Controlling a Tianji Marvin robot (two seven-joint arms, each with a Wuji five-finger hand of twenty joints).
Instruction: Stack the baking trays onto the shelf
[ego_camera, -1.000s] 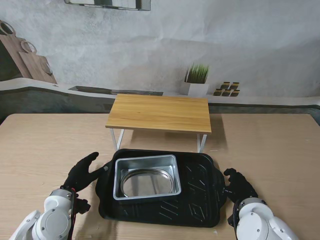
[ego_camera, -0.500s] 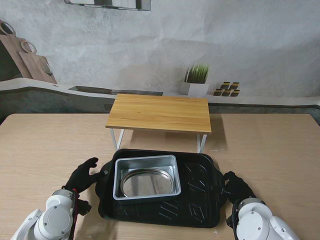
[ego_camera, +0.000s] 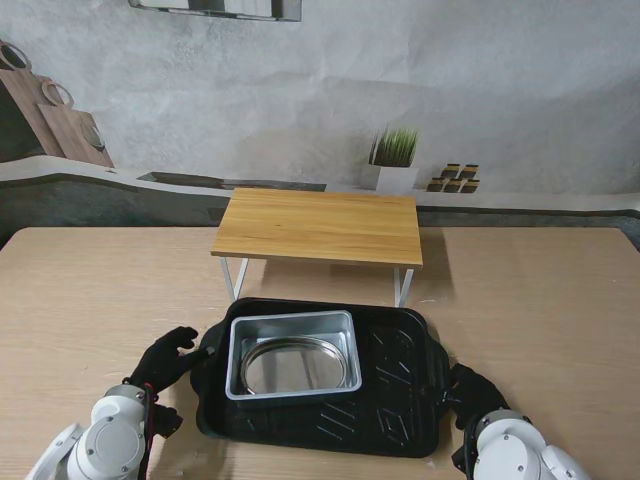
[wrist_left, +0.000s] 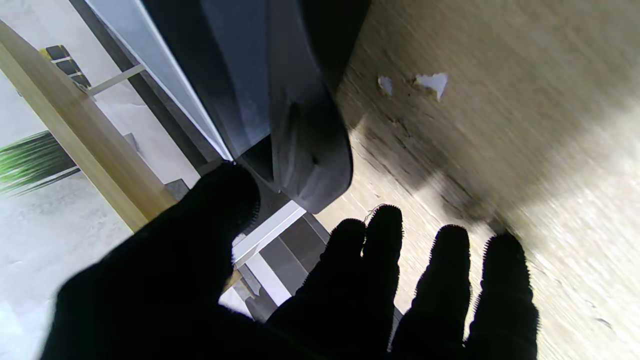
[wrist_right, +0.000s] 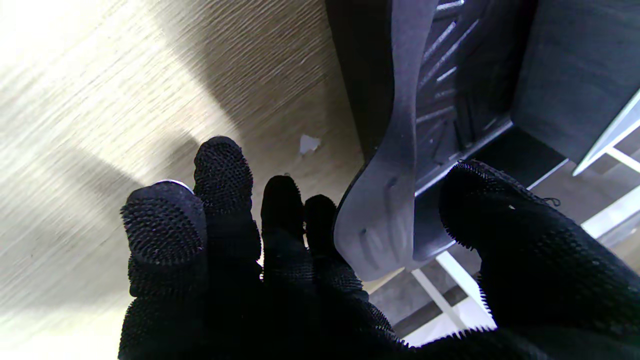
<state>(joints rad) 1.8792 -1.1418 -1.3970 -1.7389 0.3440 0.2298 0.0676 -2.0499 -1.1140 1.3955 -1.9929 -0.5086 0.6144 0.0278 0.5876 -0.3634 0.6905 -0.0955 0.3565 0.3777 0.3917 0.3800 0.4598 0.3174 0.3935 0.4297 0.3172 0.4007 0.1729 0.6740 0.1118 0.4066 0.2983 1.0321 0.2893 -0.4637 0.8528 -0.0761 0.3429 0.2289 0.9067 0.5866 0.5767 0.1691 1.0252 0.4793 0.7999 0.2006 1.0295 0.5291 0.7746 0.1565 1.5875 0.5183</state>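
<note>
Both hands flank the black tray at the near edge of the worktop.

The black baking tray lies near me on the worktop, with a silver tray nested in its left half. The left hand sits at the tray's left handle, fingers spread and holding nothing, thumb just beside the lip. The right hand is at the right handle, thumb over the rim and fingers under it; whether it grips I cannot tell. The wooden shelf stands just beyond the tray, top bare, its white legs close to the tray's far edge. Bare worktop lies wide on both sides. A potted plant stands behind the shelf.
</note>
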